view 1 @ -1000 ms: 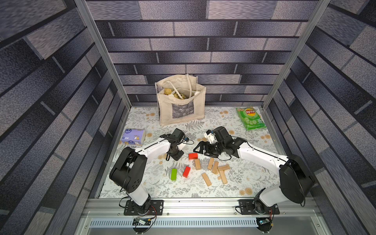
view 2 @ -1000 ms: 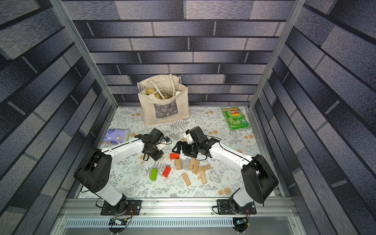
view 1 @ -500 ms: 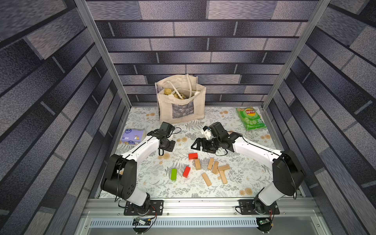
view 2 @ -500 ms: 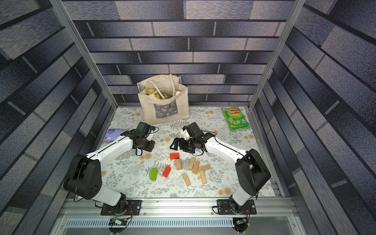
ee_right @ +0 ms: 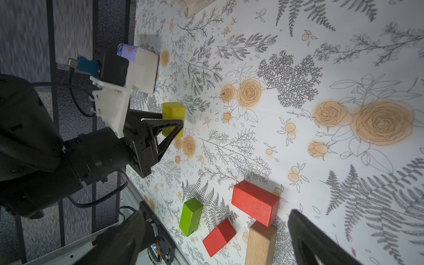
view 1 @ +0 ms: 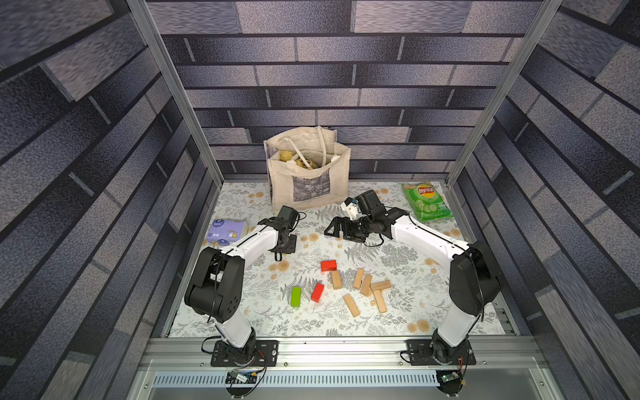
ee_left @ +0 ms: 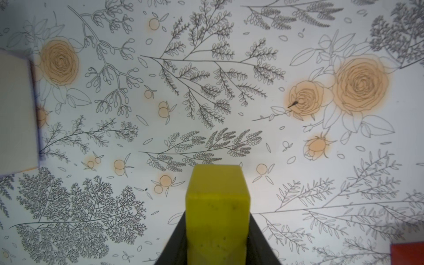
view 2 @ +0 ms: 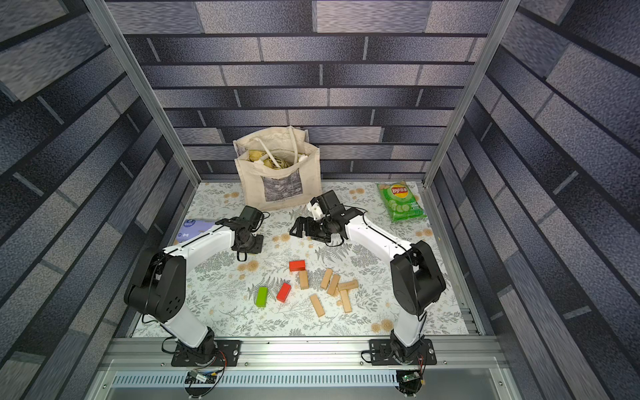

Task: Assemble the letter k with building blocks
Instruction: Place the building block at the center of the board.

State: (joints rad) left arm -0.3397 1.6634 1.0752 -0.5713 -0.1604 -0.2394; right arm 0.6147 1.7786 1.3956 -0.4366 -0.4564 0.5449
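Holding the yellow block point(ee_left: 217, 206) between narrow jaws, the left gripper point(ee_right: 172, 119) points down at the floral mat point(ee_left: 298, 160), with the block standing on end close to the surface; I can't tell whether it touches. In a top view that spot is left of centre, near the purple tissue pack point(view 1: 227, 230) and well apart from the other blocks. The right gripper point(view 1: 333, 228) is spread wide and empty, hovering just below centre of frame in front of the tote bag point(view 1: 308, 173). The other nine building blocks are loose at lower centre. One red block point(view 1: 328, 265) lies crosswise just beside the end of a tan block point(view 1: 335, 280), maybe touching. A second red block point(view 1: 317, 292) and the green block point(view 1: 295, 296) lie tilted to the lower left of those. Five more tan blocks sit to the right: two slanted ones side by side point(view 1: 358, 278) point(view 1: 366, 285), two meeting at a corner point(view 1: 380, 285) point(view 1: 380, 301), and one alone point(view 1: 351, 305). No stem and no slanted arms are laid out, so no letter k is recognisable. My read is an early stage, with one block in hand for placing and all stem and arm alignment left to do. The chips bag point(view 1: 427, 201) at upper right is not involved.
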